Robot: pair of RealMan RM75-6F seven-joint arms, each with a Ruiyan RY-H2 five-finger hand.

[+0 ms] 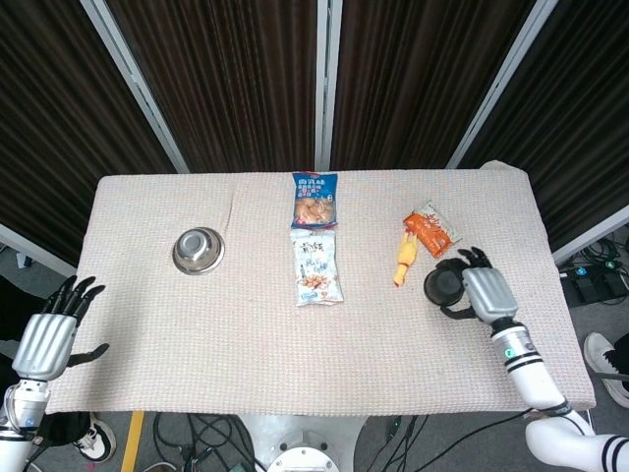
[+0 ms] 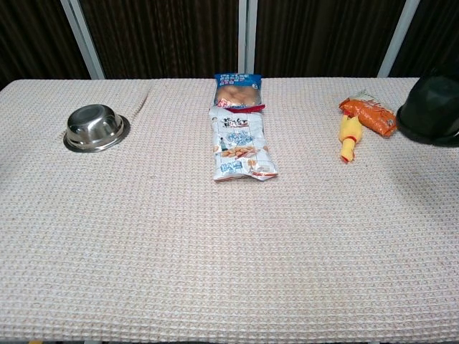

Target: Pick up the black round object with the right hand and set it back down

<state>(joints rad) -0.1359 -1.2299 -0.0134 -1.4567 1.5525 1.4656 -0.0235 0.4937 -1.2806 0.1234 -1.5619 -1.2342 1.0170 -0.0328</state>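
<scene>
- The black cup point(image 1: 443, 286) sits in my right hand point(image 1: 479, 293), on the hand's left side as the head view shows it, with my fingers point(image 1: 476, 257) curled around its far and near edges.
- I have hold of it over the right part of the table point(image 1: 246, 334); I cannot tell whether its base touches the cloth or hangs just above it.
- In the chest view the cup point(image 2: 432, 111) shows at the right edge of the frame, dark and rounded, cut off by the border; my right hand itself is not visible there.
- Just left of the cup lies a yellow toy point(image 1: 402, 261), lengthwise toward me, apart from the cup.
- Beyond the toy, an orange packet point(image 1: 431, 231) lies at a slant, near the cup but not touching it.
- In the middle of the table a white snack bag point(image 1: 316, 267) lies flat, and a blue snack bag point(image 1: 314, 200) lies just behind it, their ends meeting.
- A steel bowl point(image 1: 199, 250) lies upside down on the left part of the table, well apart from everything else.
- My left hand point(image 1: 47, 339) hangs off the table's left near corner, fingers spread and holding nothing.
</scene>
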